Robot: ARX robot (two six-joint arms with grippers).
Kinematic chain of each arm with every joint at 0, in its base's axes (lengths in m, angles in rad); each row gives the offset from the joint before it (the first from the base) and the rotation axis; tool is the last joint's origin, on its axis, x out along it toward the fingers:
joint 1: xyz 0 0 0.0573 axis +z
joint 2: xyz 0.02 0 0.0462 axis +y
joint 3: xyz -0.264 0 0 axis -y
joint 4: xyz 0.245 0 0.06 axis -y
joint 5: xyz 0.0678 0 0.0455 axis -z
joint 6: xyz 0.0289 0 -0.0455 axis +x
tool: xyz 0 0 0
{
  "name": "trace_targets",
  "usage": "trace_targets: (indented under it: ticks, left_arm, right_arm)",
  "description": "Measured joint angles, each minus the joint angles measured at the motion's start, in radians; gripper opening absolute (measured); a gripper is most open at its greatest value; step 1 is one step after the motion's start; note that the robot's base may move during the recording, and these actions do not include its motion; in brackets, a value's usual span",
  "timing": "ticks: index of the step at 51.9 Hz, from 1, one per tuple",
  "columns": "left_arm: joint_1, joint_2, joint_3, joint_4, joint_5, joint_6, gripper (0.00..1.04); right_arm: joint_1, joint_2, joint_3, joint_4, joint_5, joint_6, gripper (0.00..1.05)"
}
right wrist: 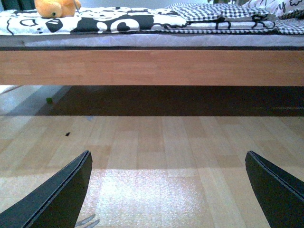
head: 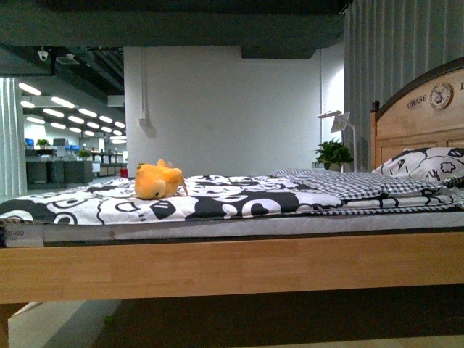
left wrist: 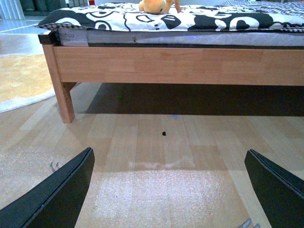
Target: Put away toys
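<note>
A yellow-orange plush toy (head: 156,180) lies on the bed's black-and-white cover, toward its left end. The same toy (left wrist: 156,5) shows at the upper edge of the left wrist view, and the toy (right wrist: 55,7) also appears in the right wrist view. My left gripper (left wrist: 168,190) hangs low over the wooden floor, open, with nothing between its fingers. Over the floor as well, my right gripper (right wrist: 168,190) is open and empty. Both stand well short of the bed and below the mattress. Neither arm shows in the front view.
The bed's wooden side rail (head: 232,264) runs across in front, with a leg (left wrist: 61,95) at its left corner. A folded checked blanket (head: 341,181) and a pillow (head: 428,163) lie toward the headboard (head: 420,116). A pale rug (left wrist: 21,78) lies on the floor to the left.
</note>
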Motion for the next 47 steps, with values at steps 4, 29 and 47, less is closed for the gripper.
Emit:
trace_targets:
  ticks: [4,29,47]
  left_arm:
    - [0.000,0.000,0.000,0.000,0.000,0.000,0.98]
    - [0.000,0.000,0.000,0.000,0.000,0.000,0.98]
    - [0.000,0.000,0.000,0.000,0.000,0.000,0.98]
  right_arm:
    - [0.000,0.000,0.000,0.000,0.000,0.000,0.98]
    - [0.000,0.000,0.000,0.000,0.000,0.000,0.98]
    - [0.000,0.000,0.000,0.000,0.000,0.000,0.98]
